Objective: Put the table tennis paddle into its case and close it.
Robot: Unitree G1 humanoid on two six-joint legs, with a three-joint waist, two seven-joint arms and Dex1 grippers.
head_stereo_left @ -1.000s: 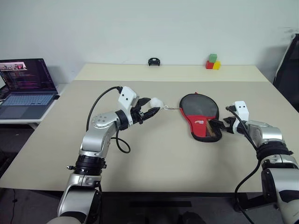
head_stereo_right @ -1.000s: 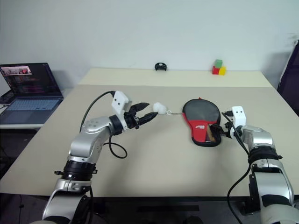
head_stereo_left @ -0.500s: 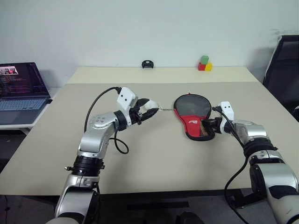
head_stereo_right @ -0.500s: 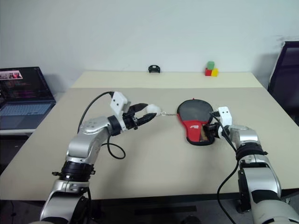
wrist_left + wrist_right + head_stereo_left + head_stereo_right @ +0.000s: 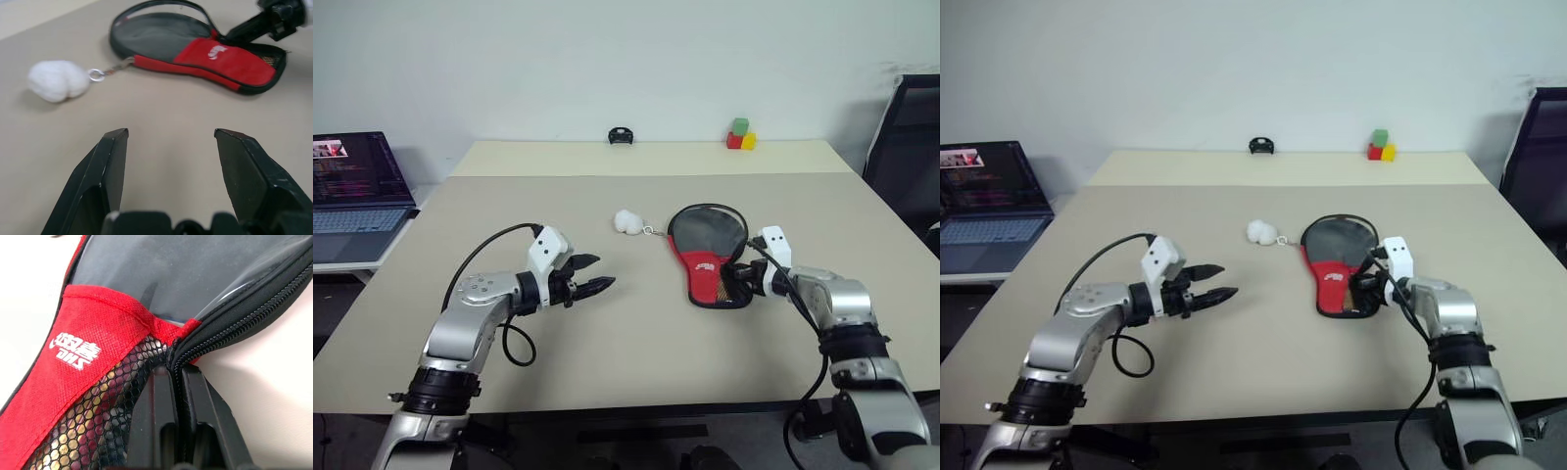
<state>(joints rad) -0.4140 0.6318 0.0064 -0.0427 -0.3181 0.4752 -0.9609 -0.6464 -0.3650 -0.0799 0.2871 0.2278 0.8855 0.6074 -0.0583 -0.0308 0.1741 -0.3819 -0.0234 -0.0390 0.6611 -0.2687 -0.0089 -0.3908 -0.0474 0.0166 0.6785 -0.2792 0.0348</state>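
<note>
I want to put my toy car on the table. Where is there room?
The wide near strip between the left end effector and the case is bare, as is the stretch behind the white pompom up to the coloured blocks. It is crowded at the case, where the right end effector pinches its edge.

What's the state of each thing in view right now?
case: flat on the table, zipper partly open along its right edge
paddle: inside the case, handle visible through the mesh
white pom-pom: lying free, chained to the case
left gripper: open, empty
right gripper: shut on the case's zipper edge
laptop: open, screen lit
</note>
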